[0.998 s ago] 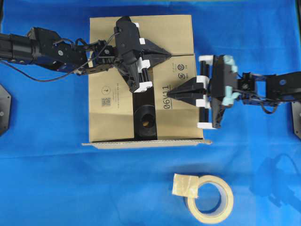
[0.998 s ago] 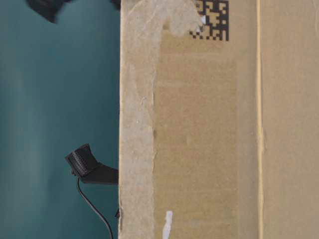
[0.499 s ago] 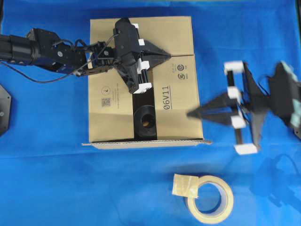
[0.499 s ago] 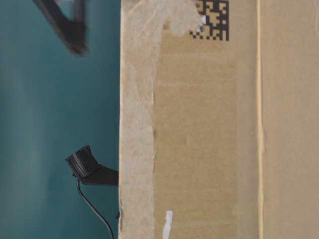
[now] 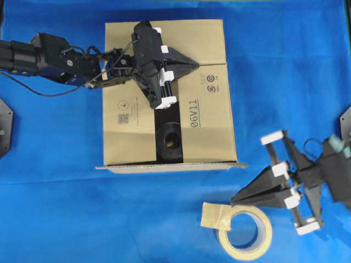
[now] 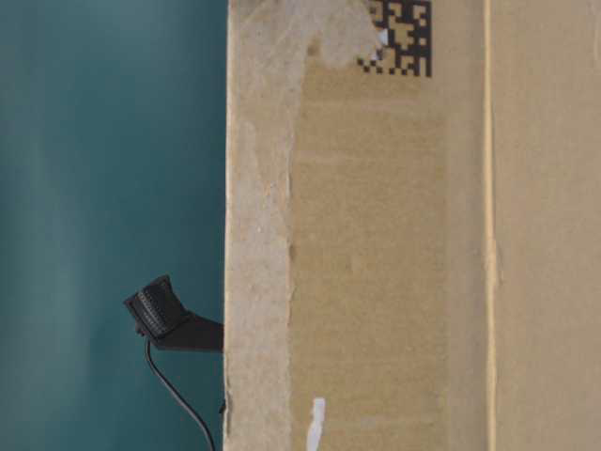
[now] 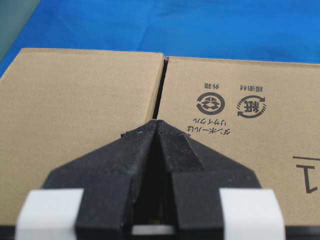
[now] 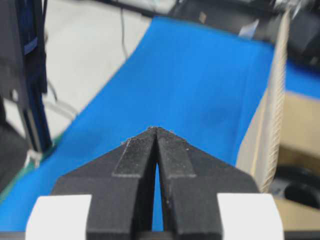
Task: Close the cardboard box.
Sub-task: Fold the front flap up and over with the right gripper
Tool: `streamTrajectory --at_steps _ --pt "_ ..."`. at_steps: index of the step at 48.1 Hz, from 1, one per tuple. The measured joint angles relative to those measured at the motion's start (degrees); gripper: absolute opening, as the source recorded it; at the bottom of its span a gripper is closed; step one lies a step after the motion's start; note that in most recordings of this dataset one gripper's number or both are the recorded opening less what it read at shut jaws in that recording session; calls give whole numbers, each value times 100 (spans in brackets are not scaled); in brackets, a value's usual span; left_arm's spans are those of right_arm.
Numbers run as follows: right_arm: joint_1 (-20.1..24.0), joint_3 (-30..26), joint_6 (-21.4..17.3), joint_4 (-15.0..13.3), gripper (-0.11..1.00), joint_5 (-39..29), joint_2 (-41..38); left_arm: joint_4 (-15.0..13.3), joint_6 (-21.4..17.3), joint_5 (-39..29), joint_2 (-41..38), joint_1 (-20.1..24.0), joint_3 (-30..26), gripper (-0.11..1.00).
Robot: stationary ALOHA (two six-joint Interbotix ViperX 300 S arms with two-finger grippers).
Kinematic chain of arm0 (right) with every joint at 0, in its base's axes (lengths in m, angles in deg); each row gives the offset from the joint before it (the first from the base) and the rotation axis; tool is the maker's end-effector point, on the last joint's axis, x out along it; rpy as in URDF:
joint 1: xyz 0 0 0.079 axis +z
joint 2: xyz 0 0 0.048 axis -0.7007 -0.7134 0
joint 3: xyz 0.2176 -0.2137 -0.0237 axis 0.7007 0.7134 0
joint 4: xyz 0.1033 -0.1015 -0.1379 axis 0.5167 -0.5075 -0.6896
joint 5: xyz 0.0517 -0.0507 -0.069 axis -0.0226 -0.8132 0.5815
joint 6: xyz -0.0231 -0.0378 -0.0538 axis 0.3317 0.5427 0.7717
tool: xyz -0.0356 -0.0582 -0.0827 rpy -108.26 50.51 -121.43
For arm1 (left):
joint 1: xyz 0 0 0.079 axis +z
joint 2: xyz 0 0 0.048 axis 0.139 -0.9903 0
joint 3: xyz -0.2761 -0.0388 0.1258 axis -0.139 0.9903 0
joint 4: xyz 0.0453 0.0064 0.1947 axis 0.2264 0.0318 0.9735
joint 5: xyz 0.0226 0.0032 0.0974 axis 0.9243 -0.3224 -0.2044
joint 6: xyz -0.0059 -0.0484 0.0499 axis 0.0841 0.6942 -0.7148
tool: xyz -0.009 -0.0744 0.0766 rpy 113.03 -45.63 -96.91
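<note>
The cardboard box (image 5: 170, 93) sits on the blue-covered table (image 5: 285, 71), toward the upper middle of the overhead view. Its two large top flaps lie flat across the upper part, meeting at a thin seam, but a dark rectangular gap (image 5: 167, 137) stays uncovered near the front edge, and something round and black shows inside it. The right flap carries the "06V11" mark (image 5: 193, 113) and two recycling symbols (image 7: 231, 105). A narrow flap edge (image 5: 170, 165) juts out along the box's near side.

The left hand (image 5: 194, 64) rests on top of the box, its fingertips pressed together with nothing between them, the tips lying at the seam between the flaps. In the left wrist view the closed tips point straight along that seam.

The right hand (image 5: 237, 196) is off the box, low on the right above the cloth, fingers closed and empty, its tip just above the beige tape roll (image 5: 244, 232). The table-level view shows the box's near flap and part of the wall (image 6: 394, 244) beyond, with a printed code (image 6: 402, 38) and torn tape remnants, and a black device with a cable at the left.
</note>
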Motion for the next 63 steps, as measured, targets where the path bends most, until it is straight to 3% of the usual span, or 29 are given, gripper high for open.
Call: streamTrajectory --at_steps 13,22,30,37,63 --pt "-53 9 0 26 0 0 -141 0 -9 0 0 0 9 0" --pt "-677 158 -18 44 0 -105 141 0 0 0 0 -9 9 0" --pt "-1283 193 -18 272 0 -413 220 0 -9 0 0 -18 9 0" --pt "-1564 193 -18 378 0 -580 141 0 -9 0 0 -18 18 0" --pt "-1828 193 -35 800 0 -650 -747 9 9 0 -9 -105 35 0"
